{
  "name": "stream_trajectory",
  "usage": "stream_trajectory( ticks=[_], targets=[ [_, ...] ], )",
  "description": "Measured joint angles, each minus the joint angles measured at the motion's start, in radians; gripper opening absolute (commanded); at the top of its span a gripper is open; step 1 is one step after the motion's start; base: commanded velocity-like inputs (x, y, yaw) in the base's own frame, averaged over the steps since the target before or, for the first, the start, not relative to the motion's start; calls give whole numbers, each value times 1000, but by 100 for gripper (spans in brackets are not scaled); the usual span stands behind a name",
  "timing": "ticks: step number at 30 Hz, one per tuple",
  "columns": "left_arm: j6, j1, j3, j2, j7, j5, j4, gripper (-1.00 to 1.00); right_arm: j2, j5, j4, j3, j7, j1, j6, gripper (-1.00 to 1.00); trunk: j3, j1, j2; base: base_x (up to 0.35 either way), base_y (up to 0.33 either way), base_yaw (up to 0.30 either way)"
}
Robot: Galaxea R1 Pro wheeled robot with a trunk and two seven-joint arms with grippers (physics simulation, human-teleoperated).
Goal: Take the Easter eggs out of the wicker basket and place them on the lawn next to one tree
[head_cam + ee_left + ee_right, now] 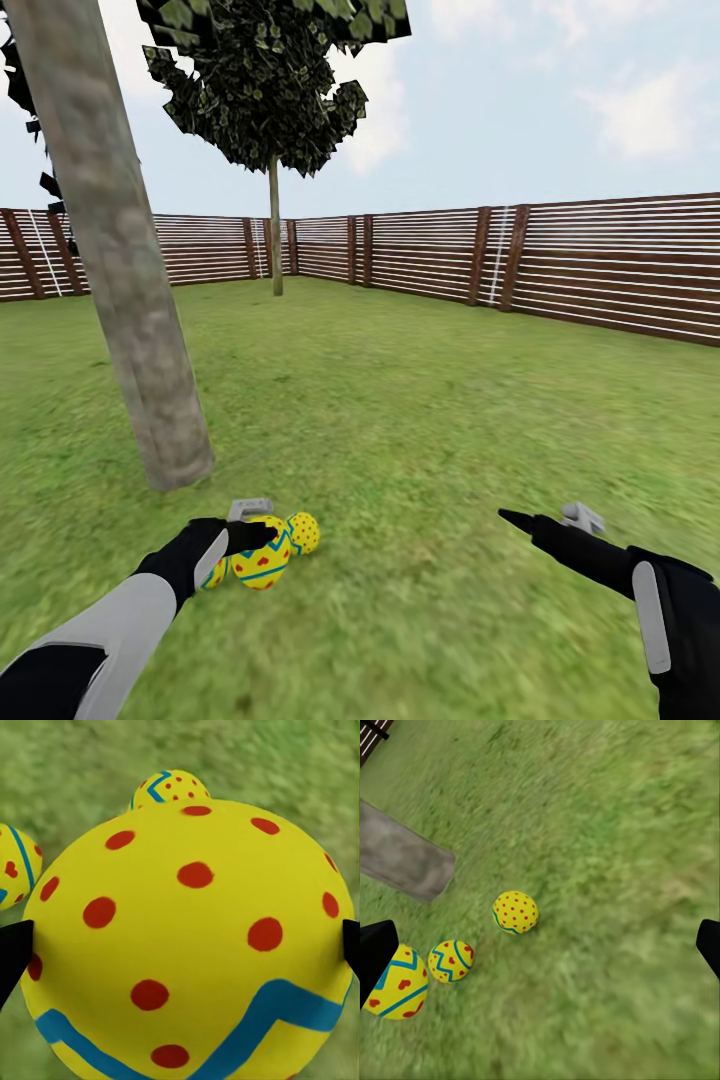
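Head camera overlooks lawn (420,420); both wrist cameras face eggs (515,912).

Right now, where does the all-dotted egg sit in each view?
Head view: dotted egg, rightmost of the three eggs.
Left wrist view: small, just beyond the big close egg.
Right wrist view: set apart from the other two eggs.
Shared landmark: tree trunk, in head and right wrist views.

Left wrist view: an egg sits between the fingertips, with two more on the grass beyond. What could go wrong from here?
1. The gripped egg is close to the far egg and the side egg. If the left gripper opens from a height, it may strike them and scatter them from the tree.
2. It is round, so it could roll across the lawn on landing. Lowering it first seems safer.
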Motion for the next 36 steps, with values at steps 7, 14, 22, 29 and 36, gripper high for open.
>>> stream_trajectory(
  ticks=[7,14,22,29,36],
  targets=[
    [0,0,0,0,0,0,1,-100,0,0,1,0,0,0,0,100,0,0,0,109,49,0],
    [-6,0,0,0,0,1,1,-100,0,0,1,0,0,0,0,100,0,0,0,23,5,0],
    [-11,0,0,1,1,5,0,-100,0,1,0,-1,0,0,0,100,-27,3,-2,0,0,0],
    [-77,0,1,2,1,7,-4,-100,0,1,1,-2,0,0,0,100,-39,5,-2,0,0,0],
    [-123,0,1,2,2,6,0,-100,0,1,-1,-2,0,0,0,100,-58,7,-3,0,0,0]
  ],
)
